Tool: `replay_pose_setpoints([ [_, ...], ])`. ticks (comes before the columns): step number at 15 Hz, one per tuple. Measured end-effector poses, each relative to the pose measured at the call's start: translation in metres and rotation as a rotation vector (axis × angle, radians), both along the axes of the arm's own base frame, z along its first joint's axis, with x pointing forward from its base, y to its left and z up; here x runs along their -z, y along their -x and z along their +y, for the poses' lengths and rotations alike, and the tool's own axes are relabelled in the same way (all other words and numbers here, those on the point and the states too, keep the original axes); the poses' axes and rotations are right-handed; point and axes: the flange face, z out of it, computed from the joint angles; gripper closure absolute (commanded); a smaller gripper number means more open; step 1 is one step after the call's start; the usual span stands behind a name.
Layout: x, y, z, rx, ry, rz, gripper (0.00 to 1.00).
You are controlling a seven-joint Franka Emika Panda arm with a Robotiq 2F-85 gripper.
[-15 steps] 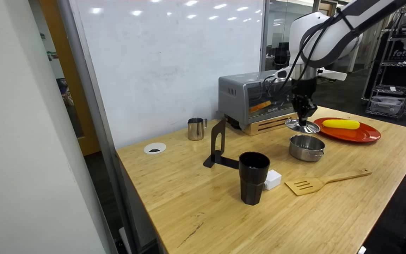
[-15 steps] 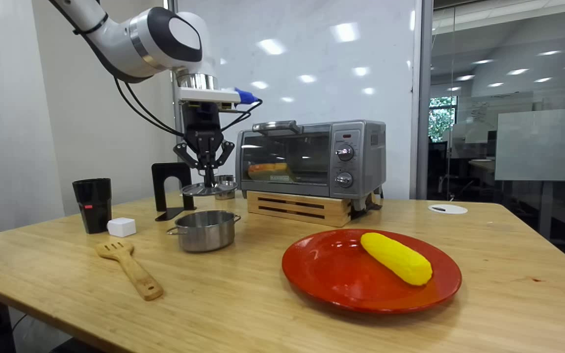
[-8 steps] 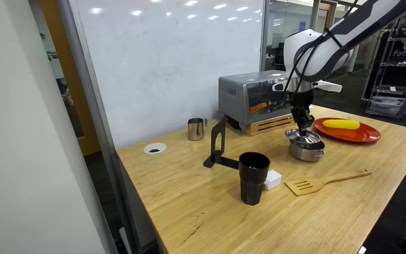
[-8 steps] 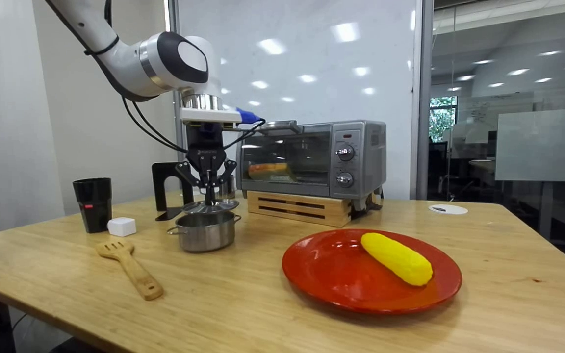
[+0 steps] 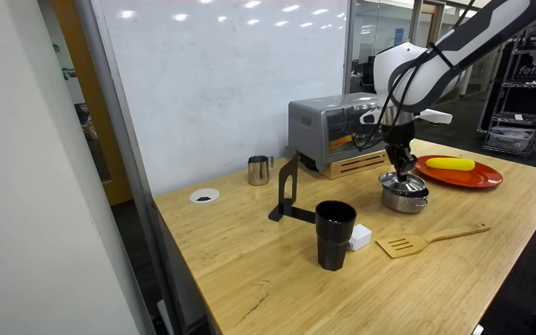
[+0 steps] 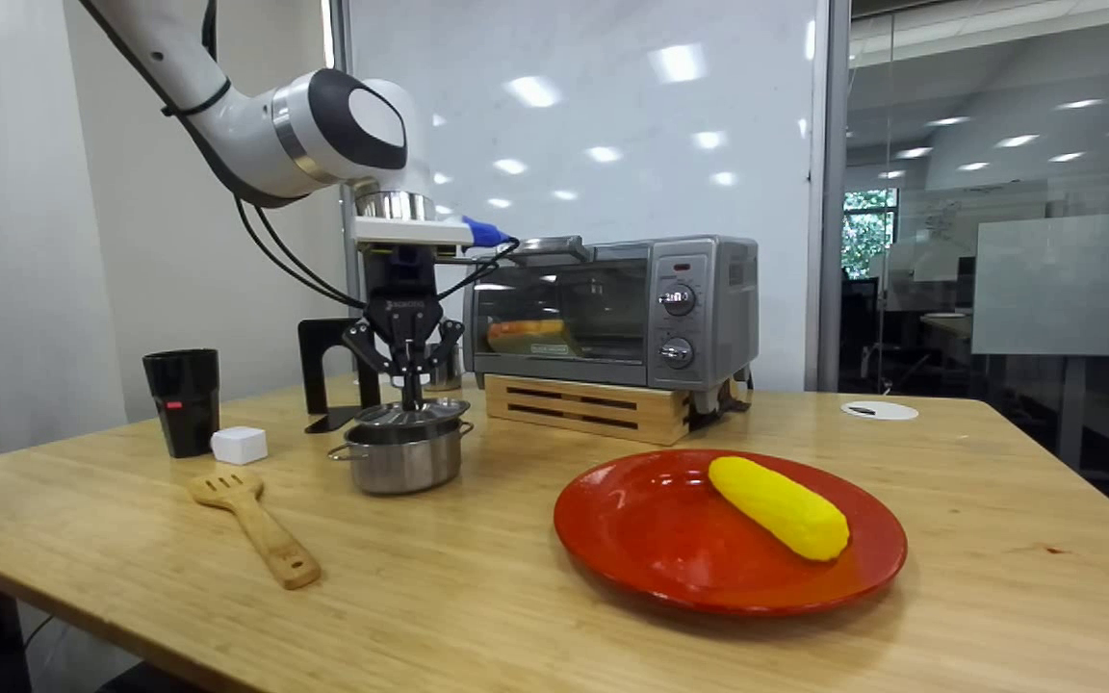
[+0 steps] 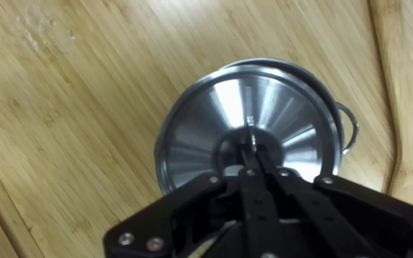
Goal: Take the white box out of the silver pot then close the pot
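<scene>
The box (image 5: 361, 236), small, plain and white, is lying outside the pot (image 6: 404, 466), resting on the table (image 6: 458, 597) just beside the cup (image 6: 182, 404). The pot, round, low and of shiny metal, is standing upright on the table. Its matching lid (image 7: 233, 104) is covering most of the mouth off-centre, leaving a thin crescent of the pot showing in the wrist view; whether lid and pot are touching is not clear.

Both exterior views face the glossy whiteboard (image 5: 226, 93) across the pale wooden counter (image 5: 268, 251); the wrist view looks closely down on the round silver-metal lid (image 7: 240, 113).
</scene>
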Motion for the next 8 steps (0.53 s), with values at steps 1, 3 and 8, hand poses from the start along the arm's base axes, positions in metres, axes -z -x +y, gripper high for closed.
replay_pose_setpoints([
  [1,0.001,0.001,0.001,-0.001,0.0,0.004,0.99],
  [3,0.005,0.004,0.002,-0.004,-0.001,0.013,0.99],
  [8,0.013,0.011,0.006,-0.016,0.001,0.034,0.99],
])
